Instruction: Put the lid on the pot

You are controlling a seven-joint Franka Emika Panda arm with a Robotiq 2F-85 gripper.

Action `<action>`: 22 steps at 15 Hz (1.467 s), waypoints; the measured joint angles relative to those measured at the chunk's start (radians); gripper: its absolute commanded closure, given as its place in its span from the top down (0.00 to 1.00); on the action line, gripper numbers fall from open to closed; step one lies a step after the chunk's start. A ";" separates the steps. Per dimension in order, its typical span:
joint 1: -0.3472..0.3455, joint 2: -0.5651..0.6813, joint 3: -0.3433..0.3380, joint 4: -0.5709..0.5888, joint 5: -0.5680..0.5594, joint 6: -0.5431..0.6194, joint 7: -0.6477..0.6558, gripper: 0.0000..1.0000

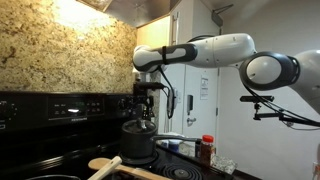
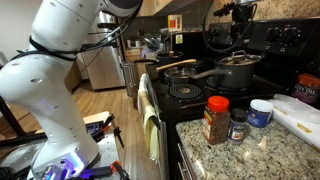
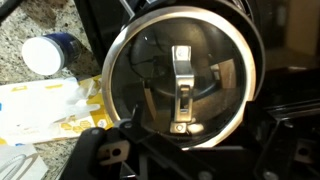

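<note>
The dark pot [image 1: 138, 145] stands on the black stove in both exterior views [image 2: 238, 75]. The round silvery lid [image 3: 180, 75], with a shiny rim and a small centre handle, fills the wrist view. It appears to lie on the pot's top [image 2: 238, 59]. My gripper [image 1: 143, 105] hangs straight above the pot and apart from it, near the top edge in an exterior view [image 2: 240, 18]. In the wrist view my gripper's dark fingers [image 3: 190, 150] sit spread at the bottom, open, with nothing between them.
A wooden spoon [image 1: 105, 163] lies in front of the pot. A red-capped bottle [image 2: 215, 120], a small dark jar [image 2: 238, 124] and a white-lidded tub [image 2: 261, 112] stand on the granite counter. A second pan [image 2: 180, 70] sits on the stove beside the pot.
</note>
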 measured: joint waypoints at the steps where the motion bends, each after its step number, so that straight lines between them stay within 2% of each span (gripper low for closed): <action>1: 0.004 -0.012 -0.001 -0.004 0.000 -0.001 0.000 1.00; 5: 0.026 -0.099 -0.003 -0.103 -0.019 0.021 0.000 1.00; 10: 0.040 -0.246 -0.015 -0.338 -0.029 0.153 0.002 1.00; 15: 0.031 -0.412 -0.028 -0.584 -0.030 0.292 0.056 1.00; 19: 0.026 -0.587 -0.028 -0.788 -0.061 0.291 0.059 1.00; 22: 0.026 -0.717 -0.004 -0.913 -0.083 0.233 0.038 1.00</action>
